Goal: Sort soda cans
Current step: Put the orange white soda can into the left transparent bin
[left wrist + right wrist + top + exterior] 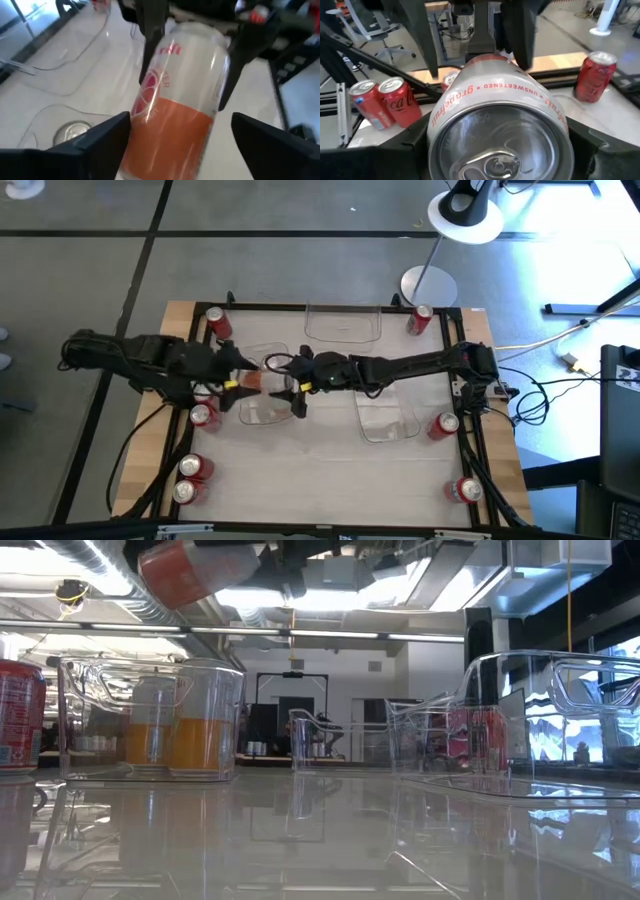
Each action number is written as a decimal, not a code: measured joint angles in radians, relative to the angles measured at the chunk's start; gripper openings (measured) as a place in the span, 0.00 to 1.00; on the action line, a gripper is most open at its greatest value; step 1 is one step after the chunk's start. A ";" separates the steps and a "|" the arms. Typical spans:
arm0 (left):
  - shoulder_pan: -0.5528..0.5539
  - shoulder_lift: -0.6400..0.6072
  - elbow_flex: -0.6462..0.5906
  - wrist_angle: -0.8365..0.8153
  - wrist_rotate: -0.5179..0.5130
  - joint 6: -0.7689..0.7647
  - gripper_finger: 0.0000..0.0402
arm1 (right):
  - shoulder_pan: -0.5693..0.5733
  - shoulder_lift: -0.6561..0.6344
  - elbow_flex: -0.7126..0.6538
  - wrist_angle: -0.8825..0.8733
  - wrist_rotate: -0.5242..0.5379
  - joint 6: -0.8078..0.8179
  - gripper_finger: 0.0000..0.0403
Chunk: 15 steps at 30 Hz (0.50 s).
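Grapefruit can (175, 105) between both hands (mid-air), above a clear bin's rim (262, 352).

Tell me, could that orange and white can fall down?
Maybe. The grapefruit can hangs tilted in the air, clamped by the right gripper, while the left gripper is open around it. If the right one lets go too soon, the can could drop and hit the clear bin or the orange cans inside.

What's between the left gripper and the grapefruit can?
Nothing visible. The left gripper is open with a finger on either side of the can, which the right gripper holds by its other end, above the table.
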 joint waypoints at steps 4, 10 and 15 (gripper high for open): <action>0.000 0.072 0.000 -0.007 0.042 0.028 0.87 | 0.000 0.000 0.000 0.004 -0.051 0.004 0.69; 0.000 0.158 0.000 -0.007 0.093 0.055 0.87 | 0.000 0.000 0.000 0.002 -0.099 0.005 0.69; 0.000 0.177 0.000 -0.006 0.094 0.056 0.77 | 0.000 0.000 0.000 -0.021 -0.109 0.006 0.69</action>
